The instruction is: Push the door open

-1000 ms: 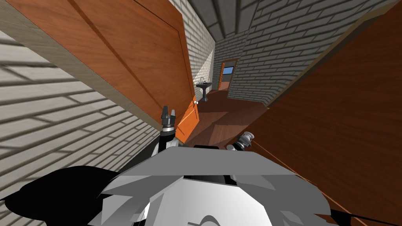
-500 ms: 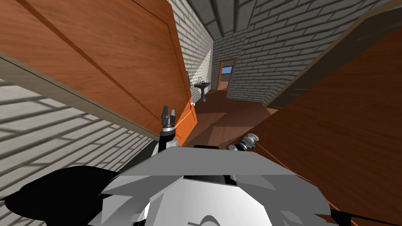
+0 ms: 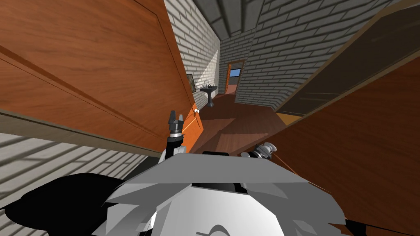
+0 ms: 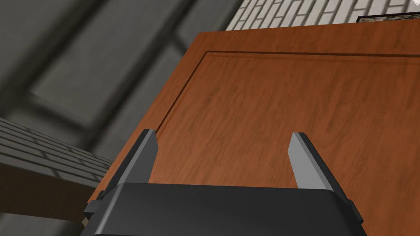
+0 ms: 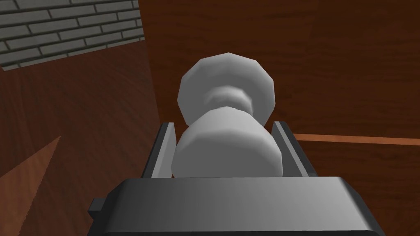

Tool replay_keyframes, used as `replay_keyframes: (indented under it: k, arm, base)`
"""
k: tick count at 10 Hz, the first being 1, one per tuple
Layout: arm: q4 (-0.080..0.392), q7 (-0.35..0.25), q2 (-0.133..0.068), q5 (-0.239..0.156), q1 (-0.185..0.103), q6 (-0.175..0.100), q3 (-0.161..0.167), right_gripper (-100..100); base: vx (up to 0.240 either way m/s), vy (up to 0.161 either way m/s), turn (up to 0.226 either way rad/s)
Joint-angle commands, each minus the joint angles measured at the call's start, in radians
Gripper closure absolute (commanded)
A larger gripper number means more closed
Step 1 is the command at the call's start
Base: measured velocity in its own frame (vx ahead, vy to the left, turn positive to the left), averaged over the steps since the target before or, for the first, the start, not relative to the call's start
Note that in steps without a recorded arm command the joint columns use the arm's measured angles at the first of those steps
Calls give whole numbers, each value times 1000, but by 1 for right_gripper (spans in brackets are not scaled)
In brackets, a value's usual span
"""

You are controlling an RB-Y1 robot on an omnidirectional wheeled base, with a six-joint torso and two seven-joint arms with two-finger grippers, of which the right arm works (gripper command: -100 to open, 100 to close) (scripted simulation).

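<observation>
A dark brown door (image 3: 361, 155) takes up the right side in the head view, swung partly away from its frame. Its white knob (image 3: 268, 148) sits just above my chest, and my right gripper (image 3: 262, 152) is shut on it. In the right wrist view the knob (image 5: 227, 123) fills the space between the fingers of the right gripper (image 5: 223, 124), and the door panel (image 5: 328, 61) stands right behind it. My left gripper (image 3: 175, 119) is raised and open beside a second, lighter brown door (image 3: 102, 73). The left wrist view has the left gripper (image 4: 223, 141) holding nothing, with that door's panel (image 4: 287, 106) close ahead.
A corridor with a brown wood floor (image 3: 233, 123) runs ahead between grey brick walls. At its far end stand a pedestal sink (image 3: 209, 92) and an open doorway (image 3: 234, 80). The left door carries a small white knob (image 3: 197, 110) on its free edge.
I have moved forward: the left door looms larger and the corridor has shifted left. The right door has swung further from its frame, and the held knob has drifted right.
</observation>
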Motion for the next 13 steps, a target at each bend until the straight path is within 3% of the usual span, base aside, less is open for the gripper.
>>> replay_keyframes:
  k: [1,11,12,13]
  arm:
    - [4,9,-12,-21,-1,-12,-28,100]
    - [3,27,-10,-107,15,-51,-118,100]
    - [8,24,-7,-101,11,-46,-109,100]
    - [7,27,-13,-119,17,-56,-125,100]
  base:
    - [158,-148,-63]
    - [168,-106,-61]
    - [87,-43,-38]
    - [66,-110,-28]
